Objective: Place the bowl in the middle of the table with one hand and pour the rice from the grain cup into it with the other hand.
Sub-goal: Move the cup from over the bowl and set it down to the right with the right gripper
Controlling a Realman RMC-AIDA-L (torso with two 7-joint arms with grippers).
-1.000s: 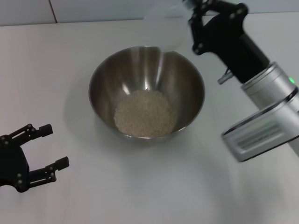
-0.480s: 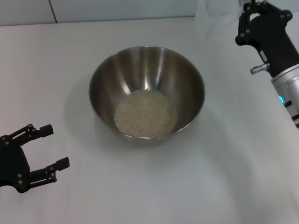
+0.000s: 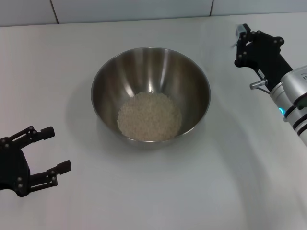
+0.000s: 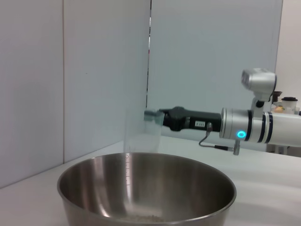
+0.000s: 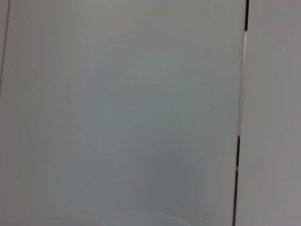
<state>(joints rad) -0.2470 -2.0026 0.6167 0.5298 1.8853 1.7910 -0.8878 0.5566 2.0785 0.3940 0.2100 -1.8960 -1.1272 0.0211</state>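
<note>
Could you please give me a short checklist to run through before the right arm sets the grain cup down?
1. Rice is in the bowl: ok, a pale heap lies on its bottom.
2. Bowl sits near the middle of the table: ok.
3. Grain cup is upright at the right gripper: ok, in the left wrist view it stands beyond the bowl's far rim.
4. Cup is empty: cannot tell, though no grains show in it.
5. Right gripper's grip on the cup: cannot tell.
6. Left gripper is out of the way: ok, open and near the table's front left, apart from the bowl.
</note>
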